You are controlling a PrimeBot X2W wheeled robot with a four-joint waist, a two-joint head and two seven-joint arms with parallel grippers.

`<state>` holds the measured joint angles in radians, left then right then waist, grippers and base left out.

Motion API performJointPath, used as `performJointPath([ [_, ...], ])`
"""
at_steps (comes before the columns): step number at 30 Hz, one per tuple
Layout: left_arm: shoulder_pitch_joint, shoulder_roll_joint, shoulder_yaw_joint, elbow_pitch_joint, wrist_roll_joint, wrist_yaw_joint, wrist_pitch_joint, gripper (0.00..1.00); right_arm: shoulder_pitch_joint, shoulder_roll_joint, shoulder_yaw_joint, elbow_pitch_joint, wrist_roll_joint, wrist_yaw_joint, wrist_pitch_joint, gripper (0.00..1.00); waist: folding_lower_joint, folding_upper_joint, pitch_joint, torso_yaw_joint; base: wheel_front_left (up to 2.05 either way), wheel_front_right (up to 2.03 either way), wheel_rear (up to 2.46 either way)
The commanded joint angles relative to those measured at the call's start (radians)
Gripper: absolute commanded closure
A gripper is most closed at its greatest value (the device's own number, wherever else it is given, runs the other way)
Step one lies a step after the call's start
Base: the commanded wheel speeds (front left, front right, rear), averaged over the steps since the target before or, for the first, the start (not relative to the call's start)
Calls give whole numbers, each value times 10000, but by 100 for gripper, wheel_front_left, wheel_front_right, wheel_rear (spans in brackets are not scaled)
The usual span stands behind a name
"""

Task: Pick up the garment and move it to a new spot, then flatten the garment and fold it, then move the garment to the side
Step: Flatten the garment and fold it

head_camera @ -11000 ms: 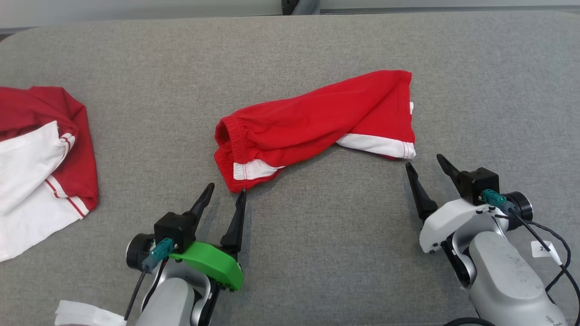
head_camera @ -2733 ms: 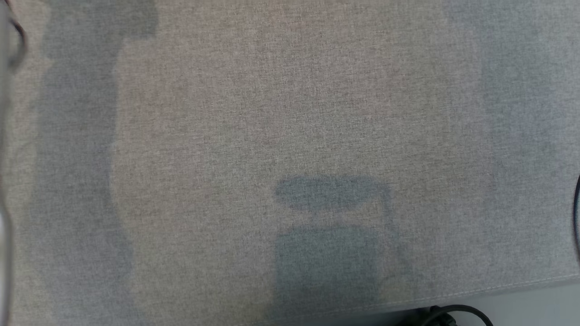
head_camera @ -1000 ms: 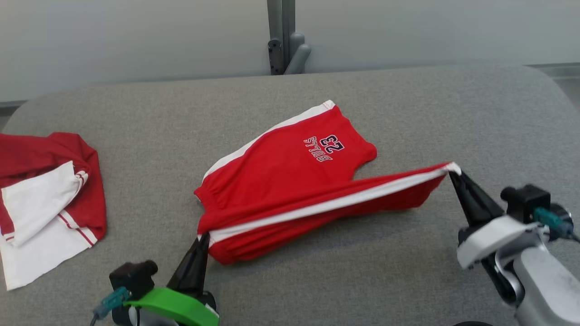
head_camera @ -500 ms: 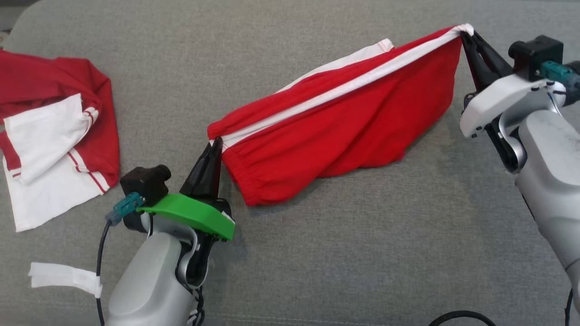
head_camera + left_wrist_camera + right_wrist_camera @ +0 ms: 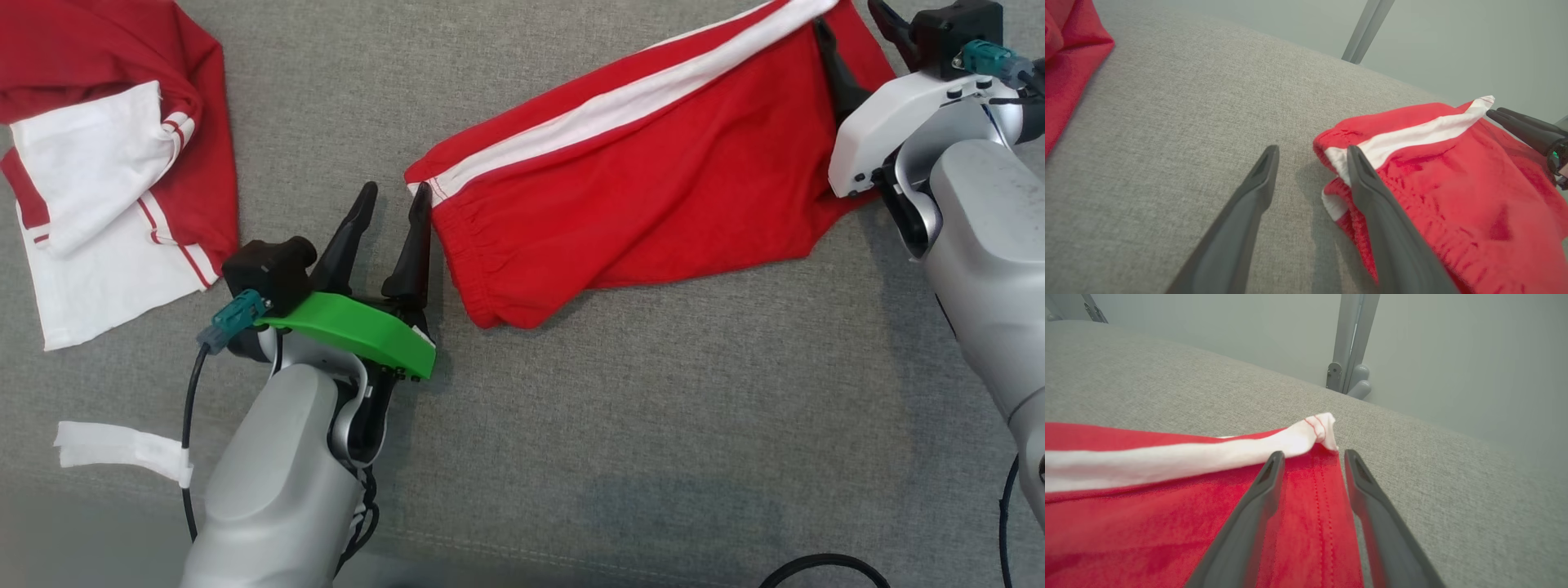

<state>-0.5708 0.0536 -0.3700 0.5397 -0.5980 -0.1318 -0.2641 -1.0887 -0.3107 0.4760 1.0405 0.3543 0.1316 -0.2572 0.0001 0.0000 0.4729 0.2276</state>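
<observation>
The red shorts (image 5: 637, 196) are lying rumpled on the grey surface (image 5: 653, 425), white stripe uppermost, running from the centre to the upper right of the head view. The left fingers (image 5: 415, 233) are standing wide apart and gripping nothing, with the waistband corner just beside one of them. The right fingers (image 5: 1257, 498) are also spread wide, over the hem end, pinching no cloth. Another red-and-white garment (image 5: 106, 147) is lying well apart at the upper left.

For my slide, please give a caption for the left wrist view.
Open left pincer at one end of red shorts on grey fabric surface.
</observation>
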Motion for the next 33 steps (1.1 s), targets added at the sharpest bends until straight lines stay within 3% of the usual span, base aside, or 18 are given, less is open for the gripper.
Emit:
performJointPath([
  [1, -22, -6, 128, -12, 192, 29, -1, 0, 24, -28, -59, 42, 121, -18, -89, 0, -1, 0, 16, -2, 0, 0, 0],
  [12, 1187, -6, 1132, -367, 1175, 28, 0, 0, 2485, -257, -1187, -2041, 547, -18, -82, 0, -1, 0, -865, -540, 0, 0, 0],
  [18, 1724, -14, 1125, -602, 1338, 28, -1, 0, 3539, 141, -1514, -2006, 793, -16, -84, 0, -1, 0, -1027, -610, 0, 0, 0],
  [30, 1744, -14, 759, -603, 1477, 28, -1, 0, 3566, 805, -1952, -1285, 1101, -16, -59, 0, -1, 0, -847, -262, 0, 0, 0],
  [31, 1780, -14, 769, -611, 1528, 28, 0, 0, 3562, 861, -2006, -1187, 1203, -16, -59, 6, -1, 0, -846, -242, 0, 0, 0],
  [32, 1818, -16, 770, -620, 1546, 28, -1, 0, 3572, 892, -2046, -1107, 1266, -15, -51, 40, -1, 0, -848, -226, 0, 0, 0],
  [33, 1846, -14, 794, -619, 1563, 28, -1, 0, 3585, 919, -2072, -1039, 1337, -12, -50, 62, -1, 0, -849, -209, 0, 0, 0],
])
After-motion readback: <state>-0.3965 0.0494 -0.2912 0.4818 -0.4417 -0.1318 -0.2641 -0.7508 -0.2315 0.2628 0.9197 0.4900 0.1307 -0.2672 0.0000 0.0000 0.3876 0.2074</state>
